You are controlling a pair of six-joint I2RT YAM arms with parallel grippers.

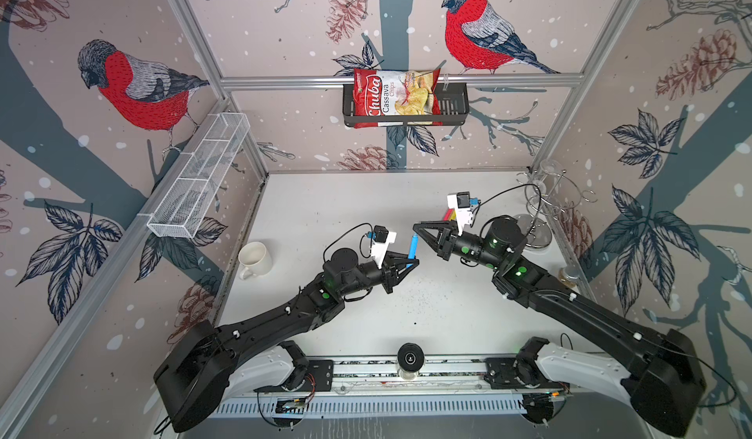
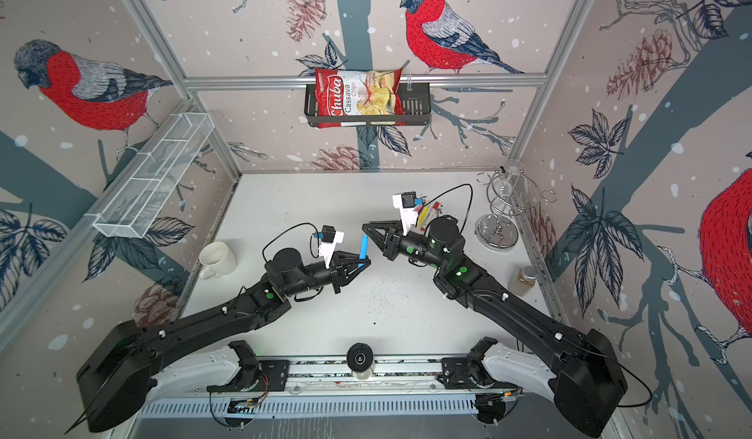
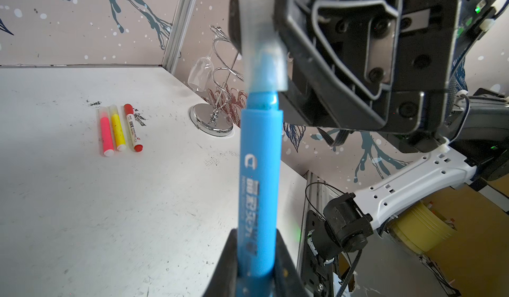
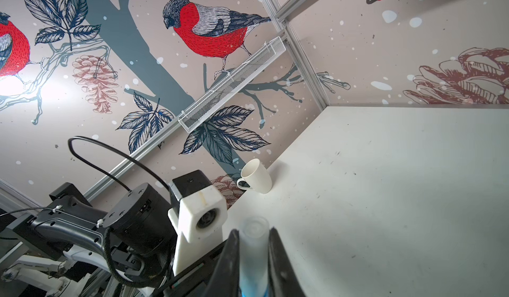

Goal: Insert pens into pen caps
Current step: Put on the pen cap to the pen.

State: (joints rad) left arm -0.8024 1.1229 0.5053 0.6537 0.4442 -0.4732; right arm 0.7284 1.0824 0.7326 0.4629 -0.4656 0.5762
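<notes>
Jutting from left pincer (image 1: 410, 263), blue pen (image 3: 259, 177) reaches into cap (image 3: 264, 61) in right pincer (image 4: 254, 233).

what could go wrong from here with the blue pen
The cap, pinched in the right gripper, sits only partway over the tip of the blue pen: a skewed push may jam it. The left gripper holds the pen by its tail end, so pressing could slide or tilt it.

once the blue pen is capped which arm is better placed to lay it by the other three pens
Right, probably: the three pens lie near the glass stand on that arm's side, just behind the right gripper, shut on the cap. The left gripper, shut on the blue pen, would reach across.
</notes>
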